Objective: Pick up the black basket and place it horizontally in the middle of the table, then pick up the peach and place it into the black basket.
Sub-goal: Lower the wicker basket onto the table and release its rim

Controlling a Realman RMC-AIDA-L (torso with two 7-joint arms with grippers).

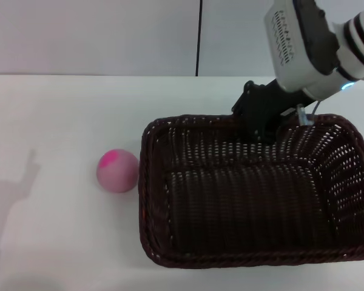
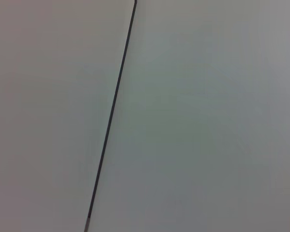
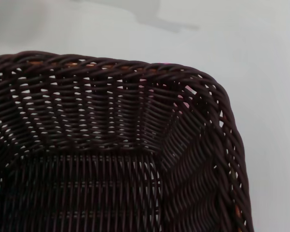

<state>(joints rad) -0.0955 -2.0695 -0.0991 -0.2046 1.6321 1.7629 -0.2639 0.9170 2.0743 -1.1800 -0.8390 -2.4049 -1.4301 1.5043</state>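
**Head view: right gripper at the basket's far rim**

Your right gripper (image 1: 262,124) is at the black basket (image 1: 255,194) far rim; I cannot tell whether it pinches. Basket is right of centre, the peach (image 1: 117,170) just beside. Sliding could knock the peach away.

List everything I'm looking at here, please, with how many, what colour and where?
black basket: one, very dark brown-black wicker, upright on the table's right half, empty inside.
peach: one, pale pink with a magenta patch, on the table just left of the basket, outside it.
table: one, plain white, under everything.
wall: pale grey panels with a thin dark seam, behind the table.
right end effector: one, black, on a white arm, at the basket's far rim; I cannot tell whether it pinches.
left end effector: not in view.
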